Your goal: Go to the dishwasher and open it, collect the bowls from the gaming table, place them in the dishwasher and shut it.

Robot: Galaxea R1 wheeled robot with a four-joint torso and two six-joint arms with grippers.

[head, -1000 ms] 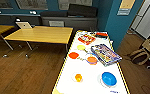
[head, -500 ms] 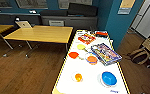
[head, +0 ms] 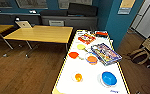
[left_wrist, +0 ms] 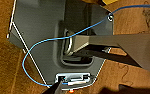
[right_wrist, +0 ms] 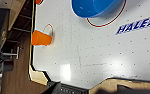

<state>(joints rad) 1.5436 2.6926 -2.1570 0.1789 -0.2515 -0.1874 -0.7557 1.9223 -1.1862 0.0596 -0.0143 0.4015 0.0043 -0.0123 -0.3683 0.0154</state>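
"halex" in blue on gaming table [right_wrist: 96, 62] top.

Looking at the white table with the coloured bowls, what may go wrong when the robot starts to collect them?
The blue bowl sits close to the yellow edge of the gaming table, so a push may send it off. The small orange cup is light-looking and may tip. The orange bowl lies near a game box, leaving little room around it.
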